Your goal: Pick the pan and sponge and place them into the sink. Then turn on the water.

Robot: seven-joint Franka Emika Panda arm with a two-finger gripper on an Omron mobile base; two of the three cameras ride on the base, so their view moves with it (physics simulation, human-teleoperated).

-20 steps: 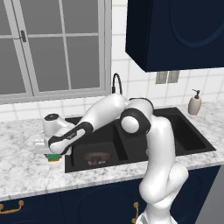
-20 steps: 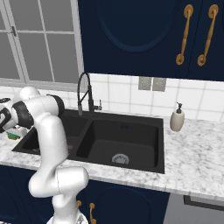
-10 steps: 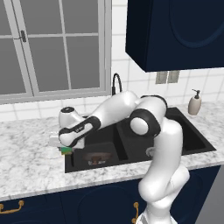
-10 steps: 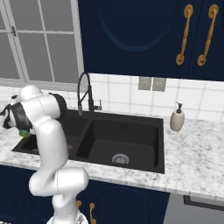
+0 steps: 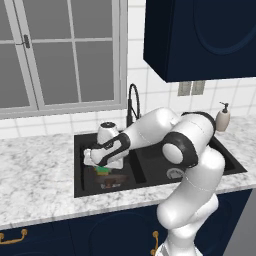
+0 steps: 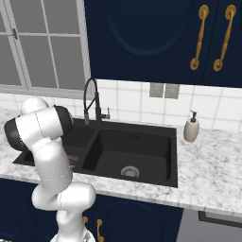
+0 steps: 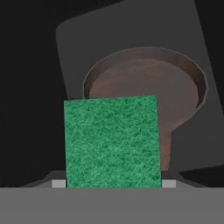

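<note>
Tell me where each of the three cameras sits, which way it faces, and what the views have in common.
Left base view: behind the arm on its left, facing forward and down at the sink; the white arm reaches to the left basin, gripper holding the sponge.
Right base view: behind on the right, facing the same sink, faucet and soap bottle; arm at lower left.
Hand view: on the hand, looking down at the sponge above the pan.
Shared: both base views show sink, faucet and soap bottle.
</note>
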